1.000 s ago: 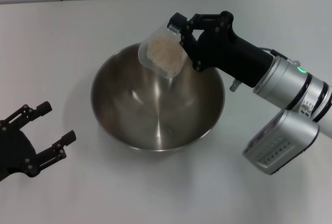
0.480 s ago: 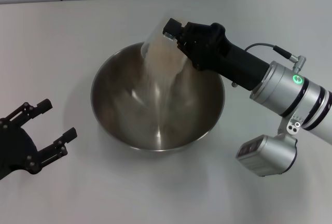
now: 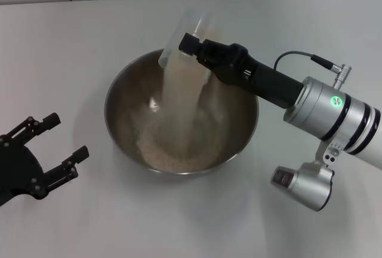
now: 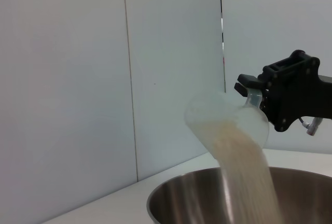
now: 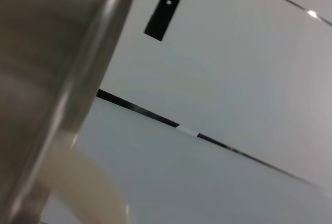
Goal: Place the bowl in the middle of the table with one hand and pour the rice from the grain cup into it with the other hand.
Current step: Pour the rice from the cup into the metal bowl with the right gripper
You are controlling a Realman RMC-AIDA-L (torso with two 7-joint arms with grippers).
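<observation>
The grain cup (image 3: 186,42), clamped in the right gripper (image 3: 194,46), is tipped mouth-down over the far rim of the bowl (image 3: 128,88), and the rice (image 3: 179,111) falls from it in a pale stream onto a heap spread across the bowl's bottom. The bowl stands on the white desk (image 3: 89,37) near its middle. In the left wrist view the cup (image 4: 228,117) hangs above the steel rim (image 4: 171,195) with grains streaming down (image 4: 249,177). The left gripper (image 3: 57,150) rests low over the desk just beside the bowl, fingers apart, holding nothing.
</observation>
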